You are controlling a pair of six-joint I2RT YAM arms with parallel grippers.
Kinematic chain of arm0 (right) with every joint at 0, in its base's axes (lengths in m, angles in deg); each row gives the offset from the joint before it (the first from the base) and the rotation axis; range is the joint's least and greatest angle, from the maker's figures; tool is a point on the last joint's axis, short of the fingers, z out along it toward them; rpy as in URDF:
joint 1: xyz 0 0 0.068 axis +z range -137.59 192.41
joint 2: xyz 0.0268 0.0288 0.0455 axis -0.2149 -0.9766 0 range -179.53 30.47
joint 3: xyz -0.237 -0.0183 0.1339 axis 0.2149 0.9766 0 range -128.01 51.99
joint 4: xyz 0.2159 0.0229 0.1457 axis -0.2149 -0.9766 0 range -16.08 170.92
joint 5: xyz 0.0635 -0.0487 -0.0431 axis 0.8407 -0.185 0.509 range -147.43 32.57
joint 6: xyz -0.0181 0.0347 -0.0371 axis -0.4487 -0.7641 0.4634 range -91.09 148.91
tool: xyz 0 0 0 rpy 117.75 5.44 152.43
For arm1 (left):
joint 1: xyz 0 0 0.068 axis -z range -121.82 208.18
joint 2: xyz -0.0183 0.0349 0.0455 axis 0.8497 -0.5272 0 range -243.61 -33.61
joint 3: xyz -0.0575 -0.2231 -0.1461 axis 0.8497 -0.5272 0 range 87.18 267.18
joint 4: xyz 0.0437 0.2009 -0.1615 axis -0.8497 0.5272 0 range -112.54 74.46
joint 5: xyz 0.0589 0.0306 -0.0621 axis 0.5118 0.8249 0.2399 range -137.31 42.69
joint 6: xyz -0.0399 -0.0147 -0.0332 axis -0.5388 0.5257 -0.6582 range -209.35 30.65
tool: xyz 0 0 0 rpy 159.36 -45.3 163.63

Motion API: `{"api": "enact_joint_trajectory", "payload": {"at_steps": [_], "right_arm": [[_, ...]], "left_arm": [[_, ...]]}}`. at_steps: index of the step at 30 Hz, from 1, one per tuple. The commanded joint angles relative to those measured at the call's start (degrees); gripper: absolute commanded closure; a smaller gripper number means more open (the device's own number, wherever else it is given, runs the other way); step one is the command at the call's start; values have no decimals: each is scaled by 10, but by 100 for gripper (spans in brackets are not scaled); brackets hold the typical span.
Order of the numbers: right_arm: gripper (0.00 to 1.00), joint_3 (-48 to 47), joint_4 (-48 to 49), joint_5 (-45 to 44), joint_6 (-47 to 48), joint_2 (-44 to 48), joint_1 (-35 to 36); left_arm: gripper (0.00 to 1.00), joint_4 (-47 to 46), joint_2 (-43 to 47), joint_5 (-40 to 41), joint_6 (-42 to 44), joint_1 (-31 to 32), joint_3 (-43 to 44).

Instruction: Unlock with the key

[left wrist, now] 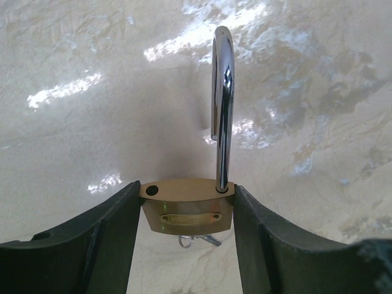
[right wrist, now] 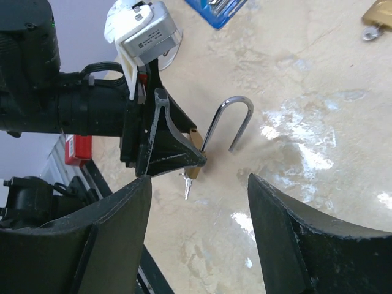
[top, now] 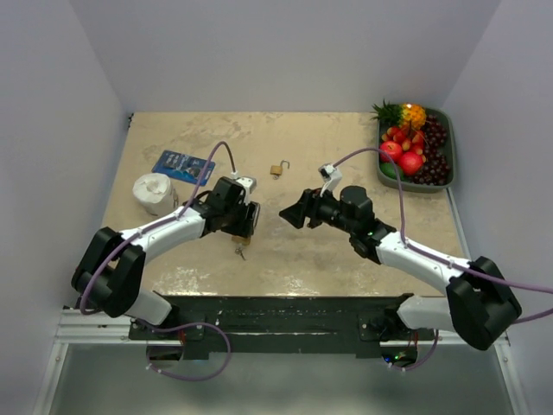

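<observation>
My left gripper (left wrist: pixel 187 187) is shut on the sides of a brass padlock (left wrist: pixel 187 211), held a little above the table. Its steel shackle (left wrist: pixel 222 104) has swung out; one leg sits in the body and the other hole is empty. The key (left wrist: pixel 199 240) sticks out of the underside of the padlock. In the top view the left gripper (top: pixel 244 226) has the key (top: pixel 240 251) dangling below it. My right gripper (top: pixel 289 214) stands open just to the right, apart from the lock. The right wrist view shows the shackle (right wrist: pixel 229 122) and the key (right wrist: pixel 187 187) ahead of the right gripper (right wrist: pixel 199 179).
A second small brass padlock (top: pixel 278 169) lies on the table further back. At the back left are a blue packet (top: pixel 183 166) and a white roll (top: pixel 154 192). A green tray (top: pixel 449 143) of toy fruit stands at the back right.
</observation>
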Motion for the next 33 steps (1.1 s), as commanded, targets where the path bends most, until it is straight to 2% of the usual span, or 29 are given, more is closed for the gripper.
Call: {"api": "enact_joint_trajectory", "payload": {"at_steps": [1, 4, 8, 27, 33], "right_arm": [[32, 16, -25, -44, 26, 49, -10], [31, 22, -37, -48, 32, 63, -12], [31, 31, -47, -51, 36, 80, -13], [30, 55, -61, -67, 48, 104, -19], [30, 60, -64, -71, 50, 105, -20]], "left_arm": [[100, -39, -12, -63, 16, -3, 54], [100, -36, -40, -85, 17, -15, 65], [100, -29, -67, -74, 11, -25, 82], [100, 30, -194, 107, 17, -25, 189], [100, 45, -243, 129, 17, -27, 246]]}}
